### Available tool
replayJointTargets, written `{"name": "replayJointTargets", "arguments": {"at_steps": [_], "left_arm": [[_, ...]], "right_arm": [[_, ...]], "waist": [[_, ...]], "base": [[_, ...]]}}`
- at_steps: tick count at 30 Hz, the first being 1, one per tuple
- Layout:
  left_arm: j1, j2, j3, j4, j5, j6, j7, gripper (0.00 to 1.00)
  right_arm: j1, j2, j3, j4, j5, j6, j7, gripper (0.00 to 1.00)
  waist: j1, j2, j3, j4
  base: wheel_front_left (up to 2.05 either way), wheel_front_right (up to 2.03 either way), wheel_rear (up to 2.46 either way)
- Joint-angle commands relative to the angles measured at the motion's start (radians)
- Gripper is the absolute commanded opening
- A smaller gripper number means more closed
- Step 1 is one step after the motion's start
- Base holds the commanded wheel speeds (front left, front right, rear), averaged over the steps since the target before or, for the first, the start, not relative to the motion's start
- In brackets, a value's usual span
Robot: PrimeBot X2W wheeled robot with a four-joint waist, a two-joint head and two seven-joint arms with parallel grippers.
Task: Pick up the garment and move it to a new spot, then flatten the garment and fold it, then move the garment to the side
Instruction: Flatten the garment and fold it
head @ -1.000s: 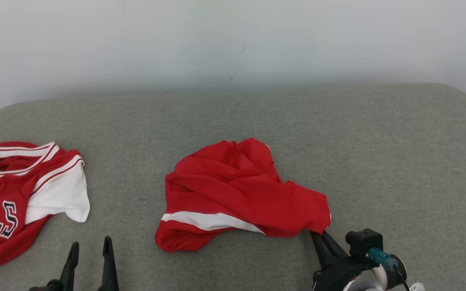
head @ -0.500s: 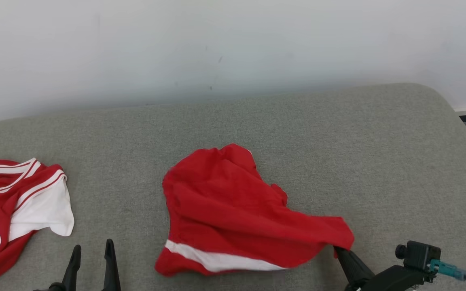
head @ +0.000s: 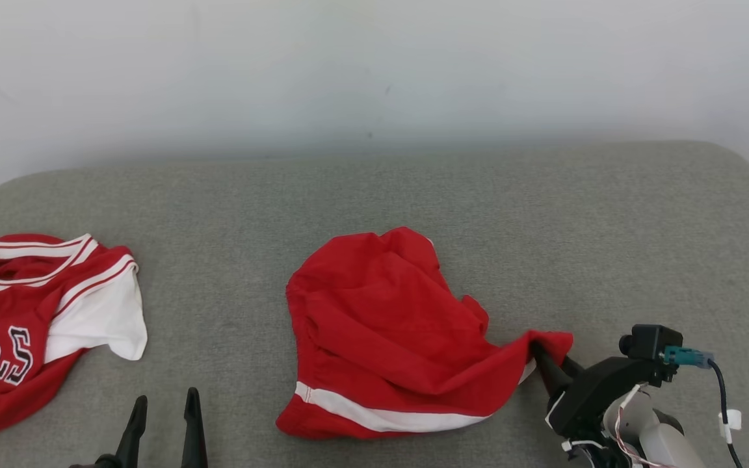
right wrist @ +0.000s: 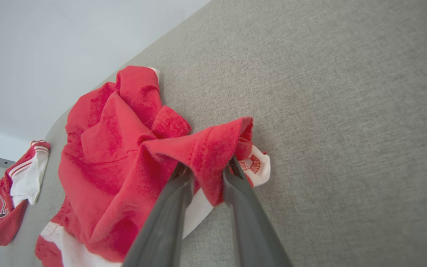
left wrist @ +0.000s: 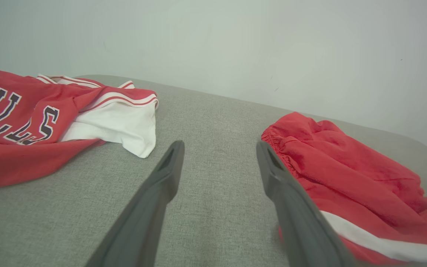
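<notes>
**Shorts set down mid-cushion; flattening comes next**

I read this as the end of the move-to-a-new-spot step. The red shorts [head: 387, 312] lie crumpled in the middle of the grey cushion [head: 641, 227], well apart from the jersey [head: 23, 312] at the left. My right tool [right wrist: 207, 170] has its fingers partly spread, with one corner of the shorts draped over and between the tips and raised off the cushion. I cannot tell whether it is pinched or only resting there. My left tool [head: 165, 398] stands wide open and empty, over bare cushion between the two garments. Next I would free that corner, then take two edges and spread the cloth flat.
</notes>
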Motion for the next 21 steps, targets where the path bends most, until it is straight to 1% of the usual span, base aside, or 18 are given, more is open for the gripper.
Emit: {"name": "replayJointTargets", "arguments": {"at_steps": [1, 4, 7, 12, 20, 21], "left_arm": [[-0.006, 0.0, -0.002, 0.003, -0.003, -0.003, -0.001, 1.0], [-0.009, 0.0, -0.005, 0.006, -0.004, -0.002, -0.001, 1.0], [-0.006, 0.0, -0.002, 0.006, -0.004, -0.001, -0.001, 1.0], [-0.013, 0.0, 0.004, 0.005, -0.006, 0.001, -0.001, 1.0], [-0.044, 0.0, -0.003, 0.012, -0.013, 0.008, -0.001, 1.0], [-0.044, 0.0, -0.003, 0.012, -0.013, 0.008, -0.001, 1.0]], "right_arm": [[-0.018, -0.001, -0.001, 0.021, -0.015, -0.002, -0.01, 1.0], [-0.064, -0.001, 0.002, 0.081, -0.051, -0.002, -0.039, 1.0], [-0.101, -0.001, 0.007, 0.123, -0.059, -0.002, -0.067, 1.0], [-0.169, -0.001, 0.019, 0.192, -0.081, -0.002, -0.102, 1.0], [-0.275, -0.001, 0.022, 0.306, -0.157, -0.002, -0.212, 1.0], [-0.275, -0.001, 0.022, 0.306, -0.157, -0.002, -0.212, 1.0]], "waist": [[0.0, 0.0, 0.004, 0.018], [0.0, 0.0, 0.006, 0.033], [0.0, 0.0, 0.007, 0.038], [0.0, 0.0, 0.019, 0.035], [0.0, 0.0, 0.039, 0.023], [0.0, 0.0, 0.039, 0.023]], "base": [[0.0, 0.0, 0.0], [0.0, 0.0, 0.0], [0.0, 0.0, 0.0], [0.0, 0.0, 0.0], [0.0, 0.0, 0.0], [0.0, 0.0, 0.0]]}}
